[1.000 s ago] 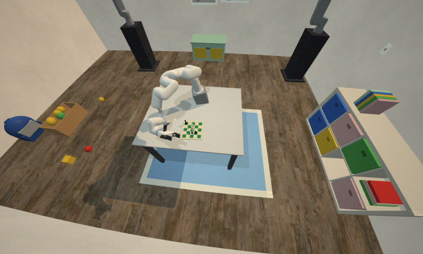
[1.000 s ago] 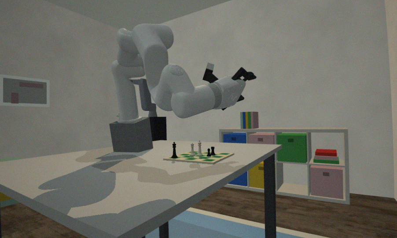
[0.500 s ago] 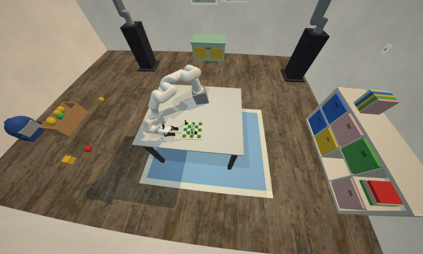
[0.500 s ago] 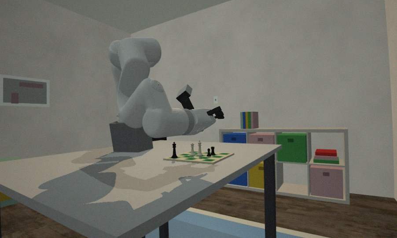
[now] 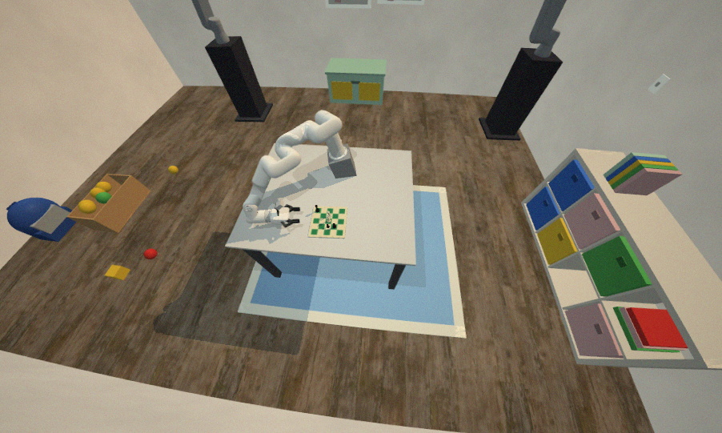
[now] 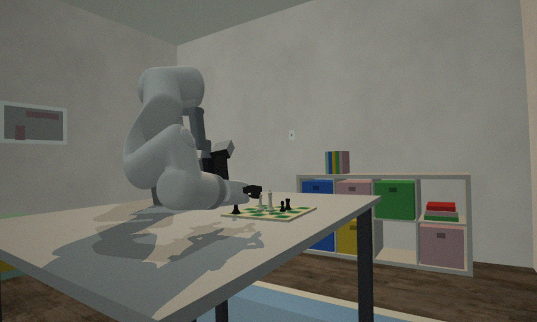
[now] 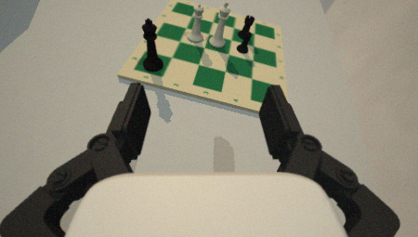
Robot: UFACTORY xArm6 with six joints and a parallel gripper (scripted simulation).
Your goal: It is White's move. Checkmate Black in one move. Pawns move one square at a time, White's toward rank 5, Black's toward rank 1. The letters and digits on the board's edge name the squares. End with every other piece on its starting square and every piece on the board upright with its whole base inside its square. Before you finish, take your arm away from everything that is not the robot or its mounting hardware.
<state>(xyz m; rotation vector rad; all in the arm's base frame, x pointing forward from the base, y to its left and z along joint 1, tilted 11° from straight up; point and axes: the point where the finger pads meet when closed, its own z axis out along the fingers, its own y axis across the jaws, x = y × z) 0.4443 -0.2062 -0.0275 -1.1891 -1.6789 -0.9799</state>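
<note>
On the left of my wrist camera, one black finger (image 7: 132, 114) sits low over the grey table (image 7: 70, 91), and its mate stands well apart on the right; I read the gripper (image 7: 204, 110) as fully spread with nothing in it. Ahead of the fingertips lies the green and cream chessboard (image 7: 208, 77), flat on the table, its near edge just beyond the tips. Going left to right on the board: a tall black piece with a cross on top (image 7: 151, 45) stands upright in the near left corner square; further back a shorter white piece (image 7: 197, 23), then a taller white piece (image 7: 220, 26) just beside it, both upright; right of those a small black pawn (image 7: 242, 41) with a black rook (image 7: 248, 23) close behind it. I cannot read the edge letters at this size. From the side camera, the arm (image 6: 166, 144) is folded down with the wrist nearly level, gripper (image 6: 253, 190) just short of the board (image 6: 293, 215) and above table height. From overhead, the gripper (image 5: 291, 215) points at the board's (image 5: 340, 231) left edge, apart from it.
</note>
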